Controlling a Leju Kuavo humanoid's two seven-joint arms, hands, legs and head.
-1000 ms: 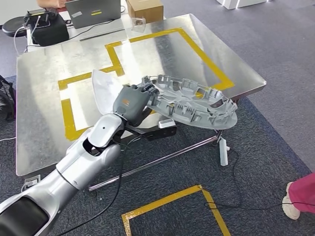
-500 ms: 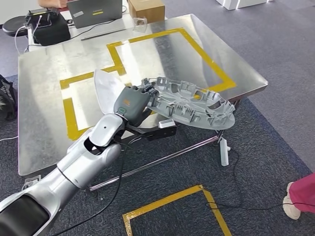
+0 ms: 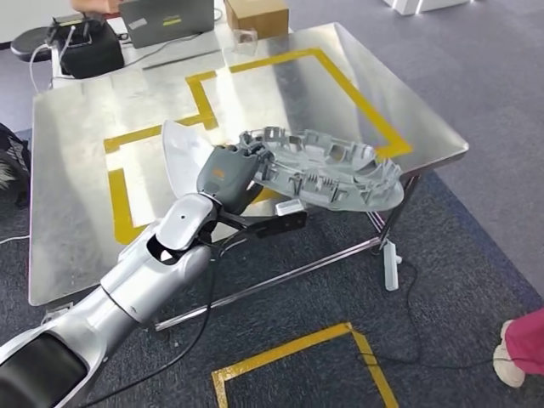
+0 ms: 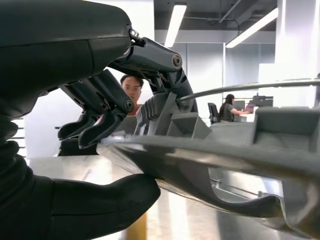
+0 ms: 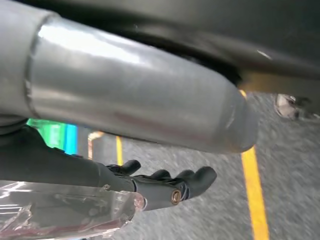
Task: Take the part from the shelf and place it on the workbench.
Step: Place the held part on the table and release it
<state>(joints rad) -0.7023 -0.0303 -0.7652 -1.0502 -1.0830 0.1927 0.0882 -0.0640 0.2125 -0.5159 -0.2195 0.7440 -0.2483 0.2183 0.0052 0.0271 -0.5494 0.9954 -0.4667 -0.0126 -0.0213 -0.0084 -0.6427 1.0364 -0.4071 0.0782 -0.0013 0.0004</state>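
A robotics test area inside an open-plan office: a steel workbench (image 3: 76, 204) marked with yellow tape (image 3: 119, 204) stands on grey carpet (image 3: 461, 255). Behind the workbench sit a laptop (image 3: 168, 19) and a cardboard box (image 3: 257, 14); cables and a power strip (image 3: 388, 263) lie beneath it. Beyond the workbench, ceiling strip lights (image 4: 174, 24) hang over a person at a desk (image 4: 228, 106).
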